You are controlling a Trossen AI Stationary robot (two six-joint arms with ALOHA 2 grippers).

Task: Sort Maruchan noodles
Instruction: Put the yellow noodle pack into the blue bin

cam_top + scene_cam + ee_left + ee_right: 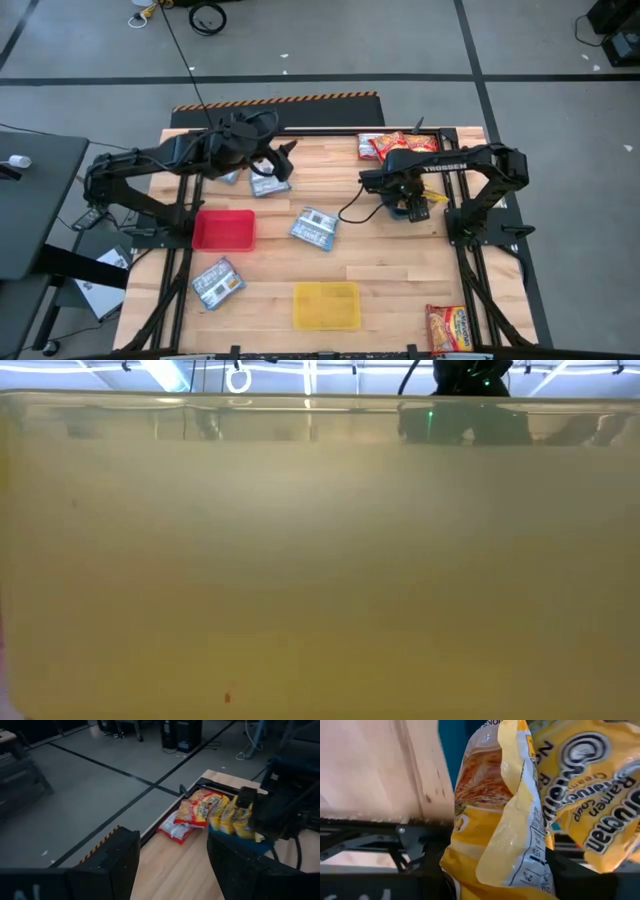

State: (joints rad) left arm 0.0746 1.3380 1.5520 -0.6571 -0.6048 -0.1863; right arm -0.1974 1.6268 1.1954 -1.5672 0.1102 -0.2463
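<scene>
— What's the right gripper [520,870] got?
— It's closed on a yellow noodle packet [510,820], over the blue tray [408,208].
— Next step?
— Likely lower it into the blue tray. The left gripper [172,870] waits, spread open, near blue packets [268,184].

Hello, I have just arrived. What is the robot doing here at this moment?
The robot is sorting noodle packets. The right pincer holds a yellow packet above a blue tray on the table's right side. The left pincer hangs open over the far edge, holding nothing. Blue-and-white packets lie loose on the table; a red tray and a yellow tray sit empty. Red packets wait at the far edge.
</scene>
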